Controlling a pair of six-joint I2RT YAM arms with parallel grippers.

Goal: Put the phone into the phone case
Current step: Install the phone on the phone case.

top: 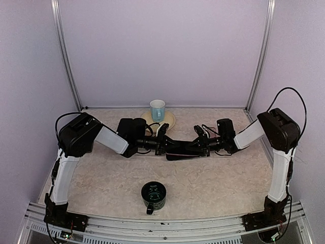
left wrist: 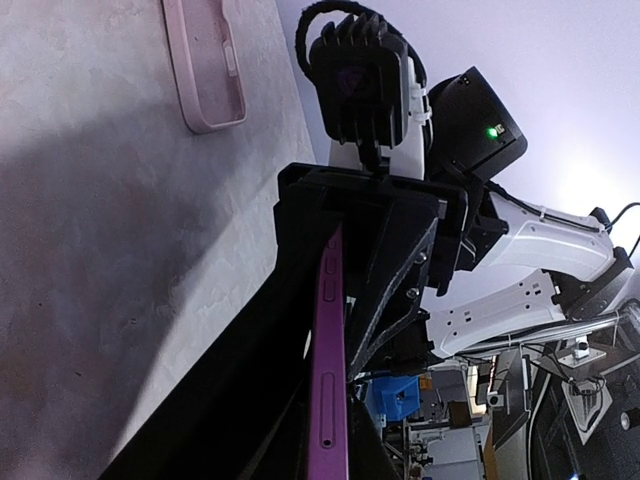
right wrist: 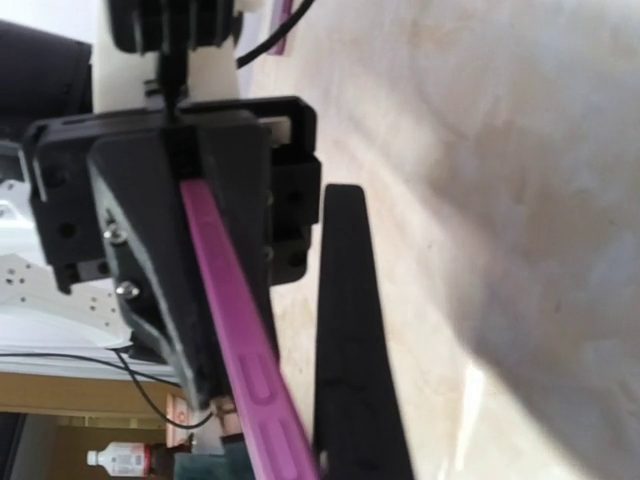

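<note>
Handover step: my left tool clamps the slim purple phone edgewise, my right tool is closing on it; next, square alignment over the pale pink phone case on the tabletop.

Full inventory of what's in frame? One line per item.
phone: 1, purple, mid-table, clamped by the left gripper, the right one closing on it
phone case: 1, pink, lying on the table, seen best in the left wrist view
pale mug: 1, white and light blue, upright on the plate, far centre
plate: 1, cream, far centre, under the pale mug
dark mug: 1, dark green, upright, near centre, handle towards the arm bases
table: 1, mottled beige
left gripper: 1, black, shut on the phone's left end
right gripper: 1, black, closing on the phone's right end
</note>
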